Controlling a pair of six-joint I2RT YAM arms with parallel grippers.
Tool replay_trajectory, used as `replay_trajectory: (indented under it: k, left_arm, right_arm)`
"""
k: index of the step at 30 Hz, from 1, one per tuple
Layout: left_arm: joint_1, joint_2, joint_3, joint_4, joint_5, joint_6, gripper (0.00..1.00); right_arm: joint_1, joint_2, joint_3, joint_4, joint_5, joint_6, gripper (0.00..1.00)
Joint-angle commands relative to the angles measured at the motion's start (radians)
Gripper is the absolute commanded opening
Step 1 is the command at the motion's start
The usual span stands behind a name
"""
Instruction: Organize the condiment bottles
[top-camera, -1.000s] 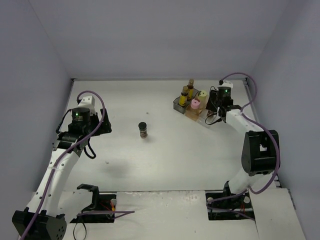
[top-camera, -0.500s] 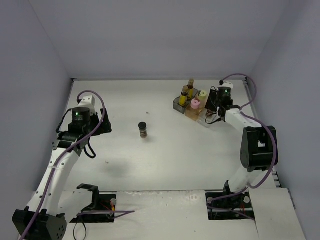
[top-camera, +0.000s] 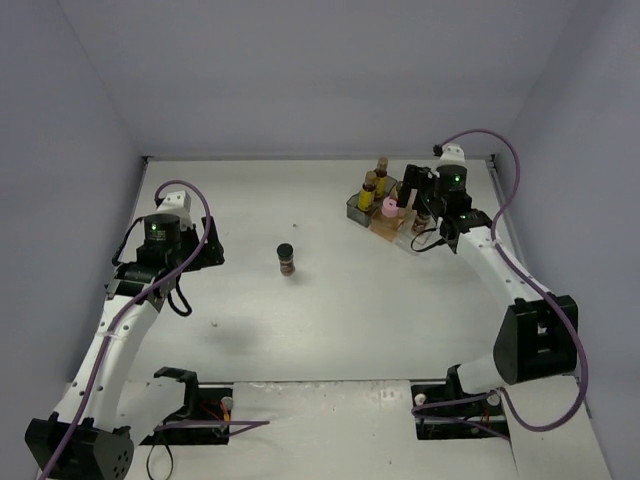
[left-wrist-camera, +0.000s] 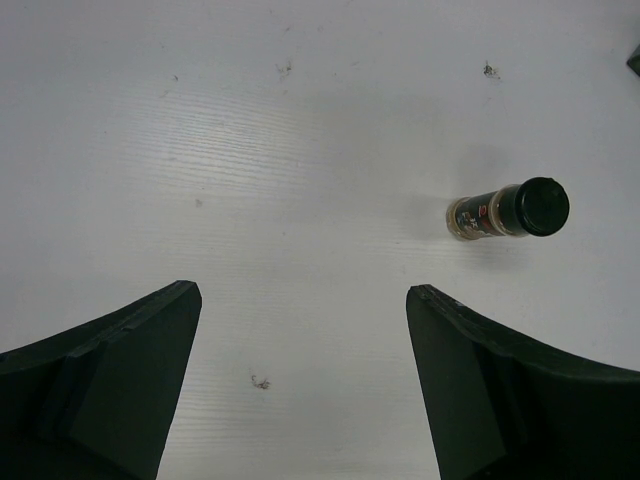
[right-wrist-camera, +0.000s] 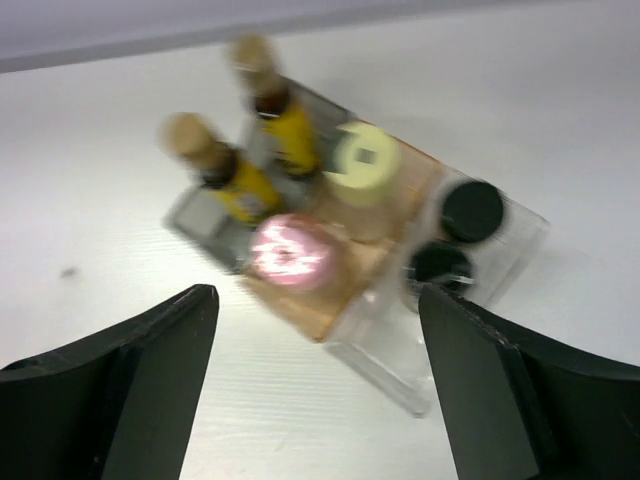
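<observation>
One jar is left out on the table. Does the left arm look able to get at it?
Probably yes: the jar stands alone on the table, with nothing between it and the open left end effector.

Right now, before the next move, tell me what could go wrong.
1. The right end effector hangs open above the packed bins; a finger could clip the tall amber bottles or the pink-lidded bottle as it leaves.
2. The lone spice jar stands upright on the table, off to one side of the open left end effector; an off-centre approach could topple it and let it roll.
</observation>
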Motion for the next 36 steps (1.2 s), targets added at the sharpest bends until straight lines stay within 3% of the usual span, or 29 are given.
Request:
replay_trajectory:
  k: [1,5,13,20,27,32,33,35,36]
  left_arm:
    - [0.006,-0.002,0.018,0.036,0.004,-0.011,0.86]
    - [0.009,-0.004,0.018,0.036,0.004,-0.01,0.86]
    - [0.009,-0.008,0.017,0.034,-0.001,-0.011,0.86]
    - [0.009,-0.008,0.017,0.032,-0.001,-0.011,0.86]
    - [0.011,-0.013,0.017,0.034,0.002,-0.011,0.86]
    - [0.009,-0.011,0.017,0.034,0.002,-0.011,0.86]
    - [0.009,-0.013,0.017,0.034,0.002,-0.011,0.86]
    - [0.009,-0.013,0.017,0.034,0.002,-0.011,0.85]
    - [0.009,-0.011,0.018,0.032,0.002,-0.011,0.86]
  right_arm:
    - [0.1,-0.089,0.061,0.027,-0.121,-0.068,0.85]
    - [0.229,-0.048,0.078,0.024,-0.251,-0.122,0.94]
    - [0.495,0.136,0.117,0.107,-0.304,-0.13,0.95]
    - [0.612,0.308,0.213,0.112,-0.308,-0.165,0.95]
    - [0.641,0.401,0.265,0.132,-0.291,-0.164,0.94]
    - [0.641,0.45,0.282,0.149,-0.261,-0.164,0.74]
    - [0.643,0.455,0.282,0.149,-0.248,-0.164,0.62]
    - [0.646,0.444,0.272,0.153,-0.233,-0.164,0.48]
    - [0.646,0.435,0.267,0.155,-0.224,-0.165,0.34]
